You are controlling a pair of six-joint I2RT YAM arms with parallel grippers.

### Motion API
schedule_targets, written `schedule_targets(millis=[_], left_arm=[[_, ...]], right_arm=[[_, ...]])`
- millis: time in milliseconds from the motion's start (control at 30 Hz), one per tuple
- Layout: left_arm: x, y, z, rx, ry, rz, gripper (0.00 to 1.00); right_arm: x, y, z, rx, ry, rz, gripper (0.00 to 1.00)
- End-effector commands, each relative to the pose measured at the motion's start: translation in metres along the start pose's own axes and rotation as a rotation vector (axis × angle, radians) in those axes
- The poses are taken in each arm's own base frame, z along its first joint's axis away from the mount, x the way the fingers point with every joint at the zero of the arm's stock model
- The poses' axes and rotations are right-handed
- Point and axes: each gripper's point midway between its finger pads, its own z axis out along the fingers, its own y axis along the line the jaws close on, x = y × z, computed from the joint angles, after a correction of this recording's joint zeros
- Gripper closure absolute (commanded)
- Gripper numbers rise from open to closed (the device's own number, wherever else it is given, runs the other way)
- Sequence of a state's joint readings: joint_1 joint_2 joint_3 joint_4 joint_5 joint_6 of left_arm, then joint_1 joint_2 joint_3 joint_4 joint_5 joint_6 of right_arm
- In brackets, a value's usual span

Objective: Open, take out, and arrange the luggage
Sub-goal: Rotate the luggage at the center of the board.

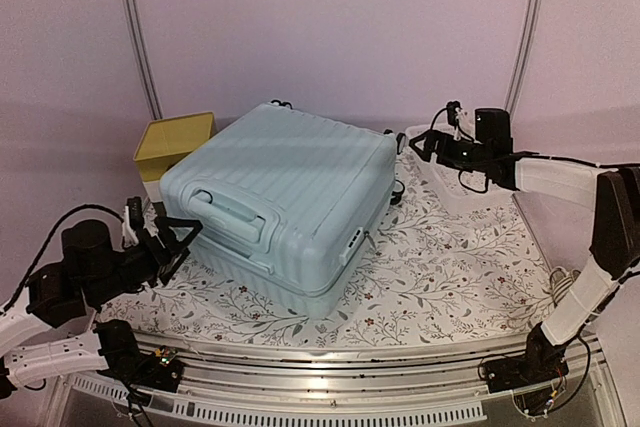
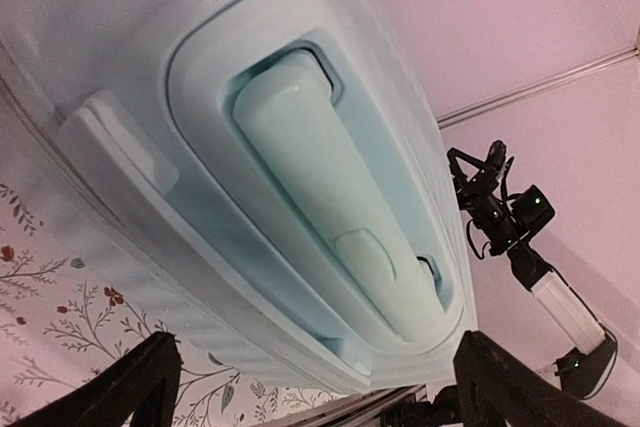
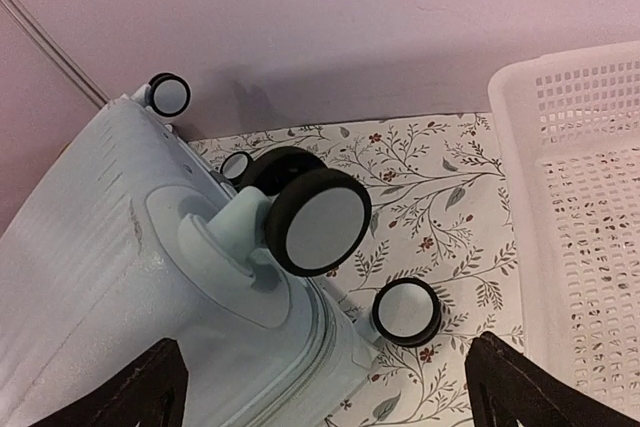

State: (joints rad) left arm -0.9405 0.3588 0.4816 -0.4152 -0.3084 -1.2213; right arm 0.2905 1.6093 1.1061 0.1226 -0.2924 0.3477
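Observation:
The pale mint-blue ribbed luggage (image 1: 285,197) lies flat and closed on the floral cloth, handle end near me, wheels at the far end. My left gripper (image 1: 178,239) is open, right in front of the moulded handle (image 2: 330,197), which fills the left wrist view; its fingertips (image 2: 140,387) hold nothing. My right gripper (image 1: 420,142) is open just right of the far right corner, by the wheels. The right wrist view shows the black-and-white caster wheels (image 3: 318,222) and the luggage corner (image 3: 150,277) between and below its fingertips (image 3: 510,387).
A yellow-topped box (image 1: 175,142) stands behind the luggage at left. A white lattice basket (image 3: 580,217) sits at the back right, under my right arm; it also shows in the top view (image 1: 450,187). The metal rail (image 1: 330,387) runs along the near table edge.

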Motion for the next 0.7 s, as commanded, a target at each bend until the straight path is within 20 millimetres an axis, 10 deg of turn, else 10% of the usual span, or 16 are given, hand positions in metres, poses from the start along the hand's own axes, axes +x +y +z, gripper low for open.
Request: schedule_targets(millis=[0, 667], left_arm=[[-0.018, -0.007, -0.011, -0.033, -0.056, 0.070, 0.02], [-0.019, -0.031, 0.034, 0.112, 0.024, 0.001, 0.02]], right_arm=[[-0.011, -0.002, 0.011, -0.071, 0.032, 0.059, 0.01], [-0.032, 0.010, 0.086, -0.312, 0.164, 0.307, 0.01]])
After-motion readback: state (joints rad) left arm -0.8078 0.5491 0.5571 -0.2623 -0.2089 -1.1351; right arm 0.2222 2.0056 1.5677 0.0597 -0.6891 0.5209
